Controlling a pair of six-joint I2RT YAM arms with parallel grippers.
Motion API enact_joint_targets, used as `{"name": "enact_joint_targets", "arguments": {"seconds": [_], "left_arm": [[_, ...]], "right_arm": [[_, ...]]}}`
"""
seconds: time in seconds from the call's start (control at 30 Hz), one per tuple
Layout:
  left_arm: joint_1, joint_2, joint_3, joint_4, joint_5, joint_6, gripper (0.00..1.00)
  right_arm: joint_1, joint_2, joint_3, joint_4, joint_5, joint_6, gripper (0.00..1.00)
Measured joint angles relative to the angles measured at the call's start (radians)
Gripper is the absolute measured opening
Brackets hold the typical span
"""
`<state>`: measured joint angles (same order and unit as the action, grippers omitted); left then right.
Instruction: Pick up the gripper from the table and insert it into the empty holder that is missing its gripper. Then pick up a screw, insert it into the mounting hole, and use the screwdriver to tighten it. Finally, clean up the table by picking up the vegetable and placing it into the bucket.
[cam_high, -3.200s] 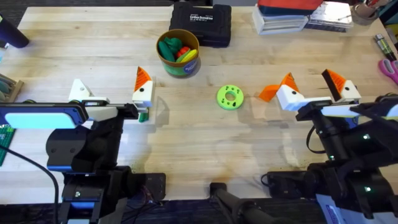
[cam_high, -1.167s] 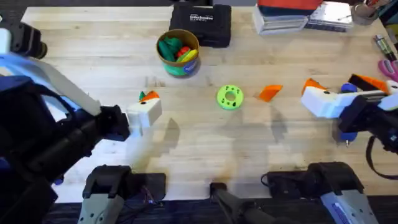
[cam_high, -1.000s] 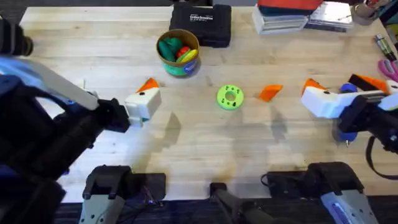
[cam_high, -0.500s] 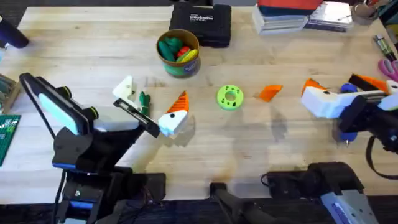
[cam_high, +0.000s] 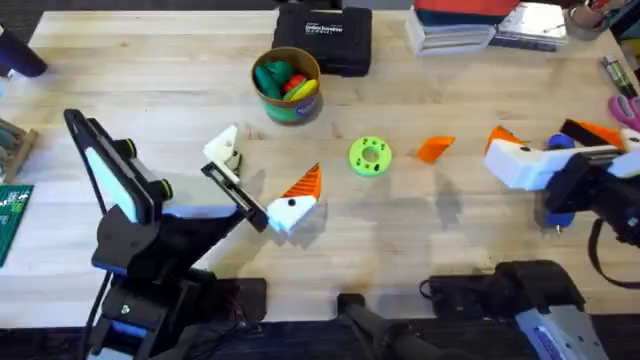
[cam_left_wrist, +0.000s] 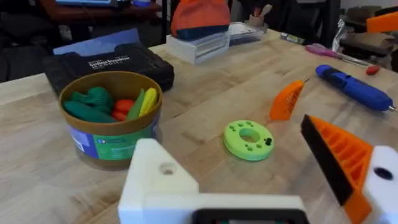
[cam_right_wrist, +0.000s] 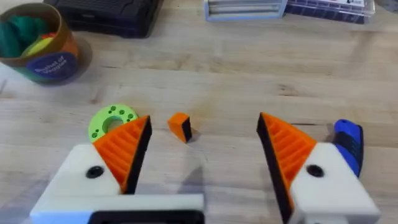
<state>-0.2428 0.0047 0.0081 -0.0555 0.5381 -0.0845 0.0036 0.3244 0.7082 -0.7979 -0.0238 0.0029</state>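
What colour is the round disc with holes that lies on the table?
The disc is bright green; the left wrist view shows it best.

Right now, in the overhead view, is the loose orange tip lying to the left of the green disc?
No. The orange tip lies on the table to the right of the green disc.

Table: pale wood, visible plank grain, matt. Loose orange tip, beyond right claw: ribbed plastic, matt. Claw mounts: smooth white plastic; pads orange, ribbed. Green disc, ahead of left claw: matt plastic. Screwdriver: smooth blue plastic. Black case: textured plastic.
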Motion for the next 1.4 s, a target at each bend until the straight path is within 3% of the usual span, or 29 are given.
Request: {"name": "enact_joint_targets", "arguments": {"seconds": [0.6, 0.9, 1.07, 1.23, 1.4], "left_arm": [[0.0, 0.0, 0.0, 0.001, 0.006, 0.005, 0.985], [0.0, 0.0, 0.002, -0.019, 0.262, 0.005, 0.985], [0.0, 0.0, 0.002, -0.025, 0.332, 0.006, 0.985], [0.0, 0.0, 0.002, -0.027, 0.354, 0.005, 0.985], [0.0, 0.0, 0.002, -0.028, 0.36, 0.005, 0.985]], "right_arm": [[0.0, 0.0, 0.0, 0.005, 0.0, 0.0, 0.994], [0.0, 0.0, 0.0, -0.033, 0.0, -0.004, 0.994], [0.0, 0.005, 0.0, -0.05, 0.0, 0.011, 0.994], [0.0, 0.145, 0.057, -0.08, -0.024, -0.026, 0.993], [0.024, 0.433, 0.223, -0.182, -0.038, -0.148, 0.994]]}}
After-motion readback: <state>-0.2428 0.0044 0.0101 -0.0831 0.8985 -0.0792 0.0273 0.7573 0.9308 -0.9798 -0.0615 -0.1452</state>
